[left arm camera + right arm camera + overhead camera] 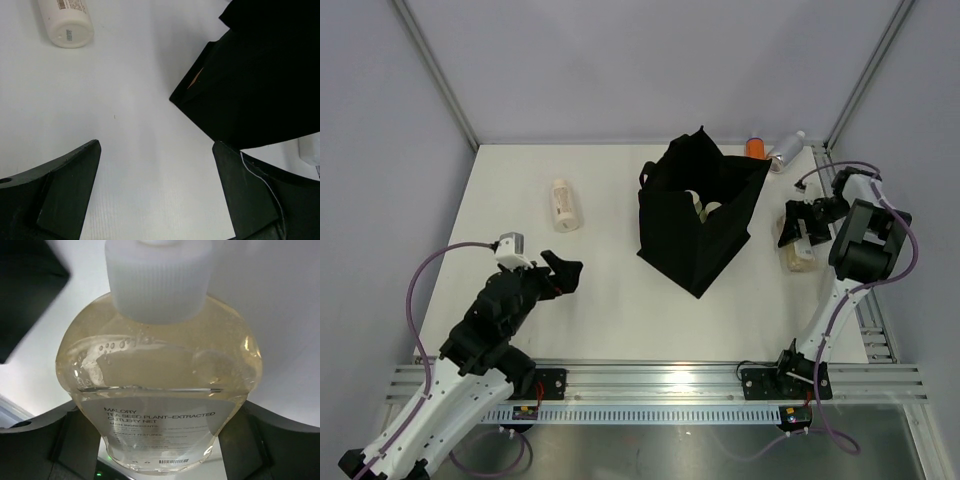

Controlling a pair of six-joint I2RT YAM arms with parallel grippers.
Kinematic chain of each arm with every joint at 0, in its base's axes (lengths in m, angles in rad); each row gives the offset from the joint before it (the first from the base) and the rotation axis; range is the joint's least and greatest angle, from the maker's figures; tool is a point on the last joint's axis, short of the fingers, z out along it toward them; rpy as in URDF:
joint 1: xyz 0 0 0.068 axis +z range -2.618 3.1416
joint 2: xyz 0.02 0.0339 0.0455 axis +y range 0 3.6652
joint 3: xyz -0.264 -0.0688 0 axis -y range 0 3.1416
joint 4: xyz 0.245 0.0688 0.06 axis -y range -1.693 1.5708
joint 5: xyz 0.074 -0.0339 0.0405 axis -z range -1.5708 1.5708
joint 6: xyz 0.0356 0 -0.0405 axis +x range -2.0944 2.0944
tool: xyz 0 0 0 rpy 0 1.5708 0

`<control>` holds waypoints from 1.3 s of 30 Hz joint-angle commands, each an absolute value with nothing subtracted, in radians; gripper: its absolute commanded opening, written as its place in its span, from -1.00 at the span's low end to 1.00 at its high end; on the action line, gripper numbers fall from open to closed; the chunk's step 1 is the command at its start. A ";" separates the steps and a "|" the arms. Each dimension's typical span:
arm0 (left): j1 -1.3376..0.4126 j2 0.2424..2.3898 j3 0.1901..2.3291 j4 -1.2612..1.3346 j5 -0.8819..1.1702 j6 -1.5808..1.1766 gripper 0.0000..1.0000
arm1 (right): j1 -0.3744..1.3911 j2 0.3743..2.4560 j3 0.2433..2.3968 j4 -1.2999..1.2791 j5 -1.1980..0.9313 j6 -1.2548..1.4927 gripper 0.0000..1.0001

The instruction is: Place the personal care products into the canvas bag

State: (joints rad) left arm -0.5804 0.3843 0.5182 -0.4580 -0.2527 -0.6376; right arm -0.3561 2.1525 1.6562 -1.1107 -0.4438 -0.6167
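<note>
The black canvas bag (700, 222) stands open mid-table, with pale items showing inside it. A clear amber bottle (160, 370) with a white cap sits between my right gripper's (160, 415) fingers (67, 440), which press both its sides. In the top view this gripper (798, 232) and bottle (798, 254) are low by the table, right of the bag. My left gripper (565, 272) is open and empty over bare table left of the bag (265, 85). A cream-white bottle (564, 204) lies far left and shows in the left wrist view (67, 20).
An orange bottle (756, 147) and a clear bottle with a white cap (786, 150) lie at the back right corner behind the bag. Aluminium frame posts and grey walls bound the white table (600, 310).
</note>
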 commanded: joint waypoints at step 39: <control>-0.577 0.230 0.511 -0.581 -0.337 -0.776 0.97 | 0.219 1.617 1.884 -0.618 -0.807 -0.413 -1.00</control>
